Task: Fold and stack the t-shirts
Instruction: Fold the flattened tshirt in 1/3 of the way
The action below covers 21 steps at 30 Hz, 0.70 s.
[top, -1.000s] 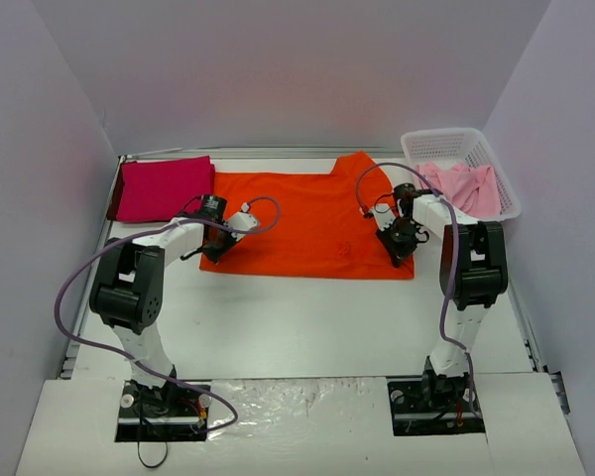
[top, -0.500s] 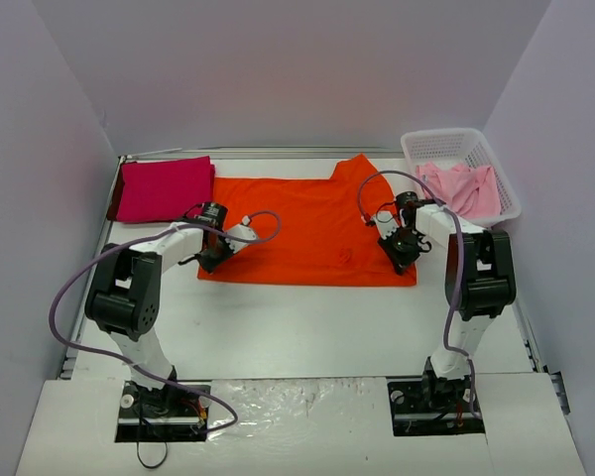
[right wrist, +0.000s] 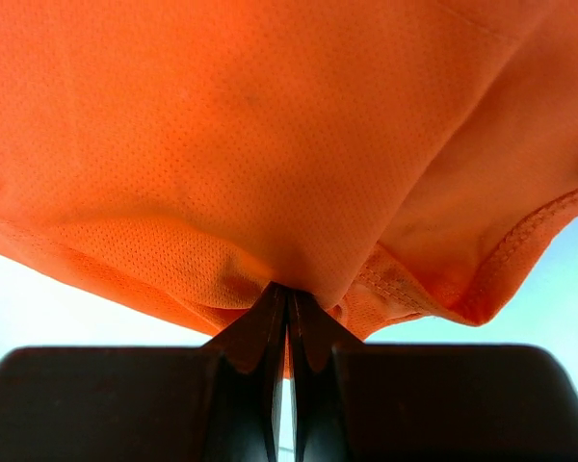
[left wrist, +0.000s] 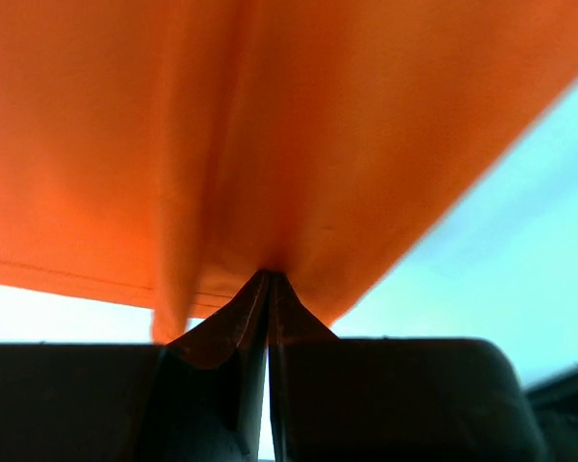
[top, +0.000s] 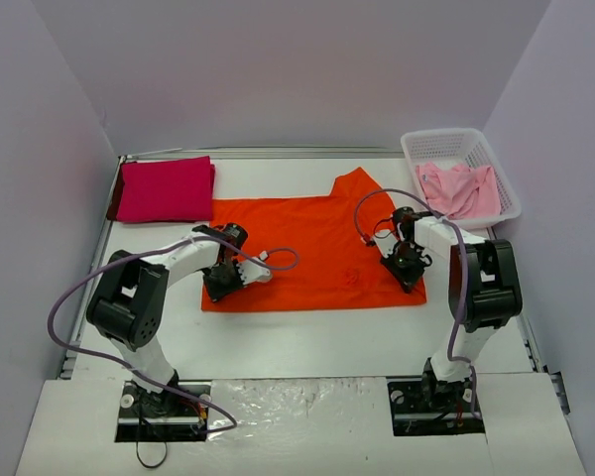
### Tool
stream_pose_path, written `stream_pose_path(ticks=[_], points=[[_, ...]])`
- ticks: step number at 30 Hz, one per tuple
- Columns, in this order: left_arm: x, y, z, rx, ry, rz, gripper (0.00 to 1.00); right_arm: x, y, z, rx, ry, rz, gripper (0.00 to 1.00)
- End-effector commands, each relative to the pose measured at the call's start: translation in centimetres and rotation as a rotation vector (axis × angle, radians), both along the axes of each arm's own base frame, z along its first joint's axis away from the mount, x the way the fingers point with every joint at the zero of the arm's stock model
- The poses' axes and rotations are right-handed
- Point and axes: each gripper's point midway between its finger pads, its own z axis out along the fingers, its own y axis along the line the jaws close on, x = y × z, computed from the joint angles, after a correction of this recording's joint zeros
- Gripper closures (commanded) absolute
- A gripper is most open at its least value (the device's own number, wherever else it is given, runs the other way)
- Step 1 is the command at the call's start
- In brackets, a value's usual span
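Observation:
The orange t-shirt [top: 312,243] lies spread across the middle of the table. My left gripper [top: 221,284] is shut on its near left hem, which fills the left wrist view [left wrist: 270,144]. My right gripper [top: 409,268] is shut on its near right corner, seen close in the right wrist view [right wrist: 270,144]. The magenta-red t-shirt [top: 164,189] lies folded at the far left. The pale pink t-shirt [top: 462,188] lies crumpled in the white basket [top: 416,147].
The basket stands at the far right by the wall. Grey walls close in the table on the left, back and right. Purple cables loop from both arms over the orange cloth.
Both grippers have moved toward the near edge, dragging the orange t-shirt's near hem with them. The shirt has shifted nearer and its far sleeve now stands out.

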Motion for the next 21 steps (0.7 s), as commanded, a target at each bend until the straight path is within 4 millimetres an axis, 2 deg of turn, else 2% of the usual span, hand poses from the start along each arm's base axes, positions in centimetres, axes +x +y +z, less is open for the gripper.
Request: stream_pose_path(ticks=[1,10,13,16,18,19,21], points=[[-3.9,0.2,1.0,0.023,0.13,-0.053,0.98,-6.1,-0.7,-1.5,-0.054,0.221,0.031,1.0],[-7.5,0.0,0.7,0.023,0.258,-0.093,0.98,-8.1,-1.0,-1.1,-0.096,0.302,0.066,1.0],[-8.5,-0.2,0.6,0.007,0.29,-0.104,0.98,-8.0,-0.8,-0.9,-0.099,0.3,0.08,0.96],[-8.3,-0.6,1.2,-0.016,0.268,-0.105,0.98,-7.2,-0.6,-0.7,-0.097,0.279,0.08,0.89],[-7.9,-1.1,2.0,-0.043,0.251,-0.105,0.98,-5.9,-0.2,0.0,-0.085,0.237,0.075,0.84],[-7.5,-1.5,3.1,-0.062,0.233,-0.106,0.98,-5.9,0.2,0.5,-0.063,0.245,0.078,0.82],[-7.5,-1.9,4.6,-0.083,0.229,-0.107,0.98,-4.4,0.9,1.8,-0.033,0.209,0.083,0.79]])
